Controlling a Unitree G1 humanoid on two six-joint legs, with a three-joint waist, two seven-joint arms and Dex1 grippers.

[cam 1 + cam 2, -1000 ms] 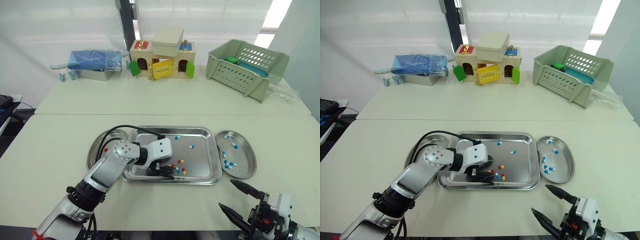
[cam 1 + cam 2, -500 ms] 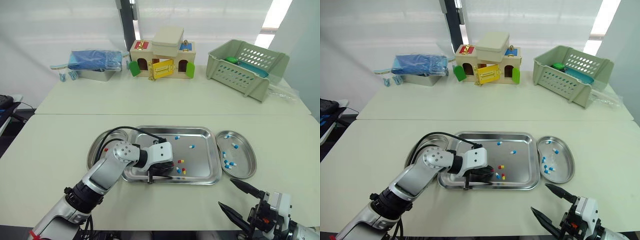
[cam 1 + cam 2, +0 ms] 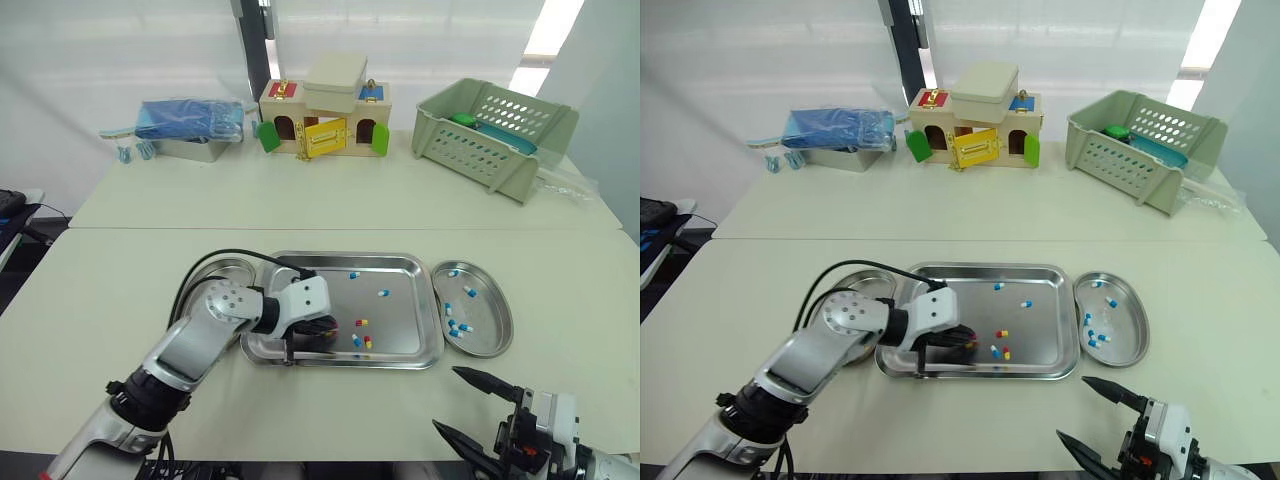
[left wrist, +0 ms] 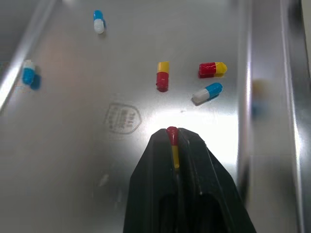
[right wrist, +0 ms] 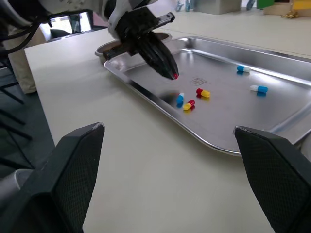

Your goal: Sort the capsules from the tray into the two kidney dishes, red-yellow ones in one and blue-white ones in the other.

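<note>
Steel tray point(image 3: 400, 320): middle of the near table, with a few capsules loose on its floor, mostly towards the near side.
Left kidney dish point(image 3: 862, 283): right against the tray's left edge, partly behind the left arm. I can't tell what is in it, but I'd judge it the home for the red-yellow ones.
Right kidney dish point(image 3: 488, 318): just beside the tray's right edge, with blue-white capsules lying in it.
Right gripper point(image 3: 446, 398): near right, off the tray, fingers spread wide with nothing between them.
Left gripper point(image 5: 171, 74): over the tray's near-left part, clenched on a capsule.
Red-yellow capsule point(image 4: 173, 148): pinched lengthwise, red end poking past the tips.
Step in hand: carrying it left to the left dish, I'd say.
Doing it well: pinch firmly, lift clear of the tray's rim, stop over the dish's hollow rather than its edge, and release low so it doesn't bounce out.
</note>
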